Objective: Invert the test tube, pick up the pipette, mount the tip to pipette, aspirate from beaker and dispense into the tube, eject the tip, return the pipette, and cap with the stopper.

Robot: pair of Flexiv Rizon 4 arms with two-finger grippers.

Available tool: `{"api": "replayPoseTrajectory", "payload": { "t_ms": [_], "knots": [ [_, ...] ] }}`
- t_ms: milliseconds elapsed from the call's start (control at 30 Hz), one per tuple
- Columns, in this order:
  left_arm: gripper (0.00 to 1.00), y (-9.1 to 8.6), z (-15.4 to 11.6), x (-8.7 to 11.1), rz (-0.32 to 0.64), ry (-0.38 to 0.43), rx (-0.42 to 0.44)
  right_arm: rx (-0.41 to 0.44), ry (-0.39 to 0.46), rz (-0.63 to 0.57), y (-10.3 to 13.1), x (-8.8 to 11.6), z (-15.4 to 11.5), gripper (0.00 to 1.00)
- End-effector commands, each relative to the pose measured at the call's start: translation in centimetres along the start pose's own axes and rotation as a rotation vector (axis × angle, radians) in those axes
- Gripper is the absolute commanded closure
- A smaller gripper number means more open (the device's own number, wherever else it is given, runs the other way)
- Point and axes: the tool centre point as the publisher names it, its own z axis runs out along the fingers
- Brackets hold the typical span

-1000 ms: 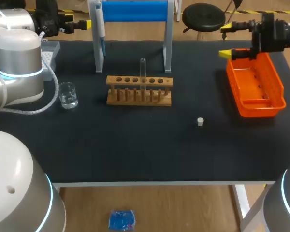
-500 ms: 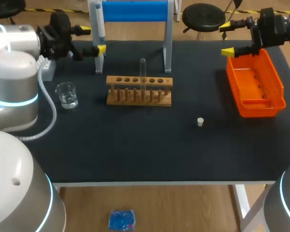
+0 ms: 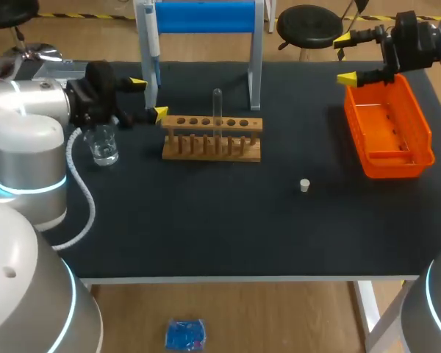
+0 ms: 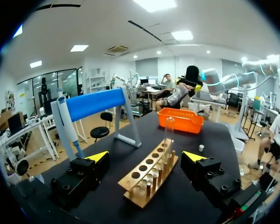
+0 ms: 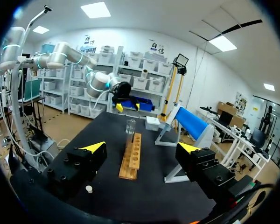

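A clear test tube stands in the wooden rack at mid-table. My left gripper is open at the rack's left end, just above the glass beaker. In the left wrist view the left gripper looks along the rack toward the tube. The pipette hangs on the blue stand. A small white stopper lies right of the rack. My right gripper is open above the orange tray's far end; the right wrist view shows the right gripper empty.
The orange tray sits at the right side of the black table. The stand's legs are planted just behind the rack. The table's back left corner shows behind the left arm.
My left arm has swung from the back left corner forward and right to the rack's left end. The right gripper shifted slightly a second ago and has stayed put since.
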Motion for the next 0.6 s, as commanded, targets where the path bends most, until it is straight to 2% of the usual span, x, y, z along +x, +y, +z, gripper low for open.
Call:
{"api": "replayPoseTrajectory", "payload": {
  "t_ms": [33,267,600],
  "knots": [
    [0.0,0.51,0.43,0.47,0.022,0.019,-0.018,0.002,0.003,0.0,0.03,-0.1,-0.03,0.0],
    [0.0,0.35,0.81,1.47,0.056,0.054,-0.046,0.002,0.003,0.0,0.03,-0.1,-0.03,0.0],
    [0.0,0.35,0.81,1.47,0.056,0.054,-0.046,0.002,0.003,0.0,0.03,-0.1,-0.03,0.0]
  ]
}}
